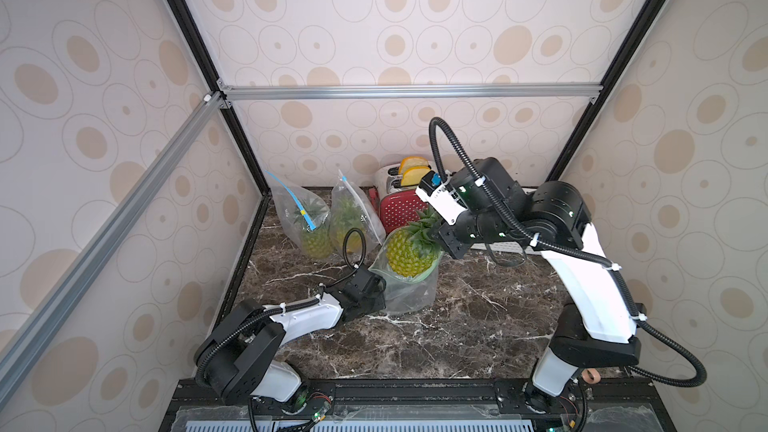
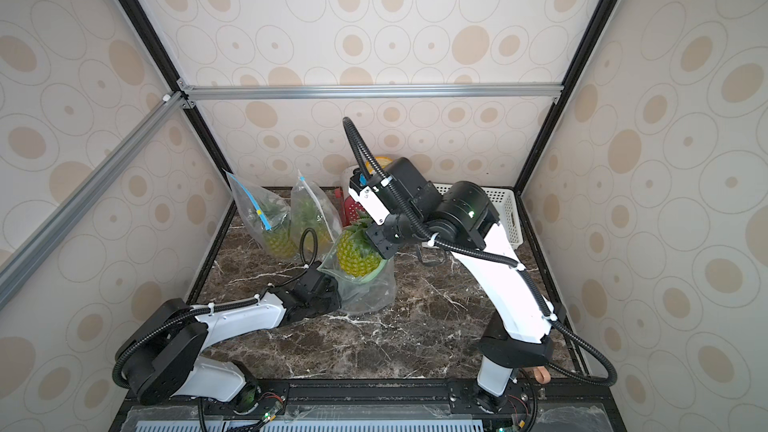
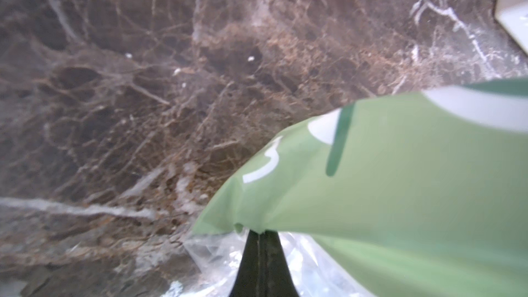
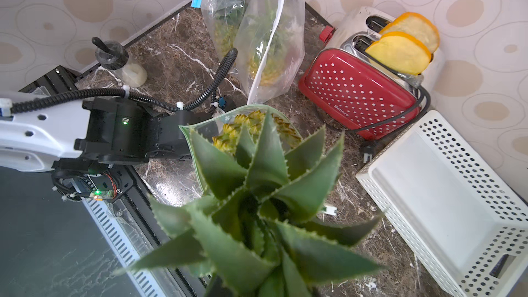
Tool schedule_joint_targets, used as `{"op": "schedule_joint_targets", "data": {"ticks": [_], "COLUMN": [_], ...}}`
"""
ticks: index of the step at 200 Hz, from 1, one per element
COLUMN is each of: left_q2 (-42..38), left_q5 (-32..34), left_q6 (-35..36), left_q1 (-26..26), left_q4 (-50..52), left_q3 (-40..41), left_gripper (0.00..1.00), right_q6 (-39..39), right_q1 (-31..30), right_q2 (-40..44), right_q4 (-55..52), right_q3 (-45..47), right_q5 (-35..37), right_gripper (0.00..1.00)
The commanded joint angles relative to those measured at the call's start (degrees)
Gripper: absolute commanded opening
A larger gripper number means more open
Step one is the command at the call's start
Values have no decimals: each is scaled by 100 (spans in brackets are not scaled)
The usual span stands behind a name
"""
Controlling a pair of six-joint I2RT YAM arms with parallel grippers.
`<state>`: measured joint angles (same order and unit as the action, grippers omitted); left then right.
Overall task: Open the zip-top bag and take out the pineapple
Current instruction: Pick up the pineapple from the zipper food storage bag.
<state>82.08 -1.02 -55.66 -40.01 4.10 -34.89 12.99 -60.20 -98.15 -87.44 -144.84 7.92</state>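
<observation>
The dark marble tabletop (image 1: 457, 326) fills the floor of the enclosure; at its far right lies a white perforated basket (image 4: 445, 195), with nothing showing in it; left of that, against the far wall, stands a red toaster (image 1: 399, 209) with white dots, two slices of bread (image 4: 400, 50) upright in its slots; in the middle of the table, a little left of centre, the zip-top bag (image 1: 409, 297) sits with its green-edged mouth pulled wide and its clear lower part crumpled on the marble; the pineapple (image 1: 409, 253) stands upright in that mouth, its yellow body partly above the rim and its base inside, crown leaves (image 4: 257, 195) pointing up and to the right; at the far left two more clear bags, each with a pineapple inside, lean together, the blue-zipped bag (image 1: 305, 218) leftmost and the second bag (image 1: 353, 218) just beside it; the left gripper (image 3: 258, 234), low on the near left side of the bag, has its jaws pressed together on the green rim; the right gripper (image 1: 438, 236), reaching from the right, is clamped on the crown leaves.
</observation>
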Motion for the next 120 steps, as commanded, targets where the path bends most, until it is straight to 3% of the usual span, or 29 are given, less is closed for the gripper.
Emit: {"op": "schedule_joint_targets", "data": {"ticks": [1, 26, 75, 114, 120], "left_q2": [93, 213, 192, -786, -1086], "left_q5": [207, 155, 128, 268, 339], "left_q6": [49, 68, 200, 432, 482], "left_q1": [-71, -71, -121, -265, -319], "left_q4": [420, 458, 638, 608, 438], "left_q3": [-130, -210, -618, -663, -550], "left_gripper": [0, 0, 0, 0, 8], "right_q6": [-230, -396, -438, -470, -467], "right_q1": [-22, 60, 172, 168, 184], "right_q2": [389, 781, 1002, 947, 945], "right_q4": [477, 822, 1191, 1132, 1107], "right_q3": [-239, -108, 307, 306, 314], "right_q5": [521, 624, 156, 252, 295], "right_gripper": [0, 0, 0, 0, 0]}}
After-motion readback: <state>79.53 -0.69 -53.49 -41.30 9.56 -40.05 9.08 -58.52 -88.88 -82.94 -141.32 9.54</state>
